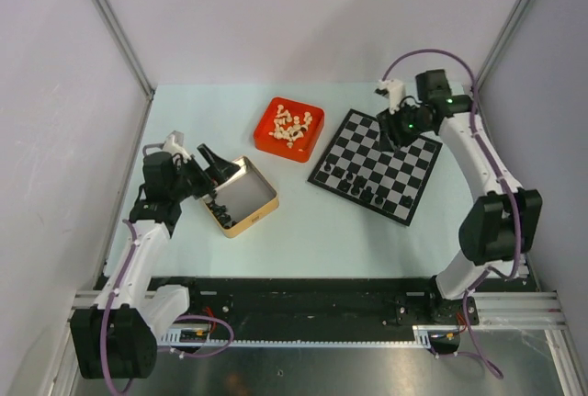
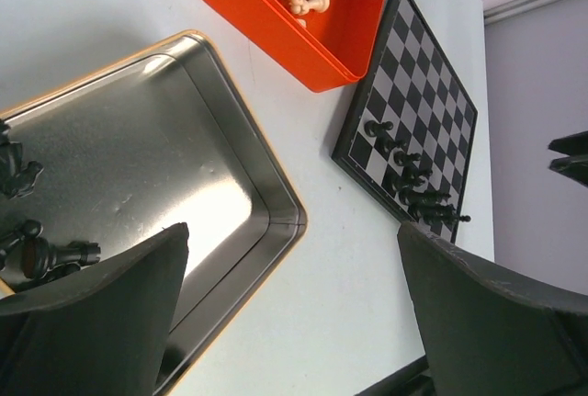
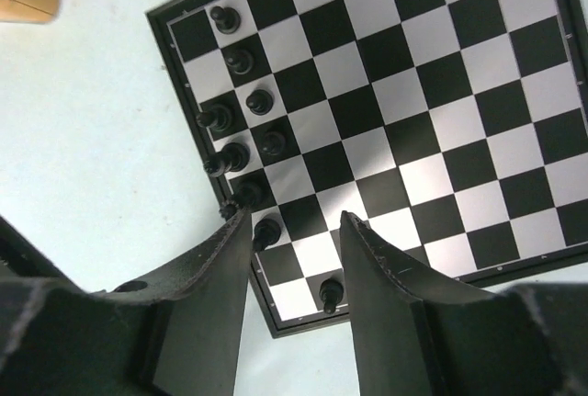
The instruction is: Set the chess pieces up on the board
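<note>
left arm (image 1: 138, 249) jaws wide open over the tin (image 1: 246, 192) by the tabletop's (image 1: 322, 231) left edge; right arm (image 1: 478, 162) jaws open, empty, above black pieces (image 3: 260, 99) on the board (image 3: 441, 111).

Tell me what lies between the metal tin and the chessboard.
Only bare table, seen in the top and left wrist views; the red tray sits farther back, beside the gap.

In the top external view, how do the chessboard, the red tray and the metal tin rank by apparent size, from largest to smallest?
1. The chessboard, clearly the largest.
2 and 3. The metal tin and the red tray look about equal, so I would not rank one above the other.
</note>
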Robot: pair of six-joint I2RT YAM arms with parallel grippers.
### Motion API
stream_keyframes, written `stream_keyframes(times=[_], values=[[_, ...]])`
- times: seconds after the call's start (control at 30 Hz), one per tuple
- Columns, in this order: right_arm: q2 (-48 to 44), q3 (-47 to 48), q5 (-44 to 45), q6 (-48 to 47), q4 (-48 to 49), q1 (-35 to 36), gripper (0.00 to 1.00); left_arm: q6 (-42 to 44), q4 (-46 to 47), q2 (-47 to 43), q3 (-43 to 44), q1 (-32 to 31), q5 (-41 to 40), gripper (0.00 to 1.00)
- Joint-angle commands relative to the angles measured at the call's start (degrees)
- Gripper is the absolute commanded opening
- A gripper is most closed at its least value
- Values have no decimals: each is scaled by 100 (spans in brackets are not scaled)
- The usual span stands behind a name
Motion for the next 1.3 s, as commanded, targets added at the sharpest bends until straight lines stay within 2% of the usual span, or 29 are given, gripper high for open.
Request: stream_keyframes(times=[0.0, 0.27, 0.3, 0.47, 0.53, 0.7, 0.8, 0.83, 0.9, 1.07, 1.27], values=[[-606, -124, -1107, -7, 129, -395, 49, 190, 14, 196, 393, 63, 350, 100], [-1222, -651, -2329, 423, 674, -967, 54, 480, -829, 354, 955, 2, 105, 100], [-1248, -687, -2426, 467, 770, -1193, 54, 541, -1100, 363, 1026, -42, -122, 100], [-1380, -889, -2778, 626, 964, -1336, 57, 1051, -2251, 652, 1694, -735, -1265, 100], [-1381, -950, -2892, 661, 1026, -1336, 57, 1157, -2517, 741, 1887, -1025, -1852, 100], [-1258, -1003, -3007, 705, 1079, -1310, 57, 1236, -3045, 1180, 1958, -1465, -2715, 96], [-1214, -1038, -3025, 679, 1088, -1240, 57, 1271, -3142, 1522, 1958, -1545, -2998, 86], [-1222, -1065, -2998, 670, 1079, -1213, 57, 1271, -3151, 1602, 1958, -1554, -3111, 86], [-1214, -1082, -2954, 618, 1070, -1117, 57, 1280, -3160, 1830, 1967, -1580, -3226, 77], [-1187, -1135, -2919, 600, 1088, -1028, 57, 1421, -3151, 2287, 2107, -1677, -3350, 67], [-1117, -1170, -2937, 573, 1088, -870, 56, 1544, -3177, 2894, 2292, -1984, -3543, 62]])
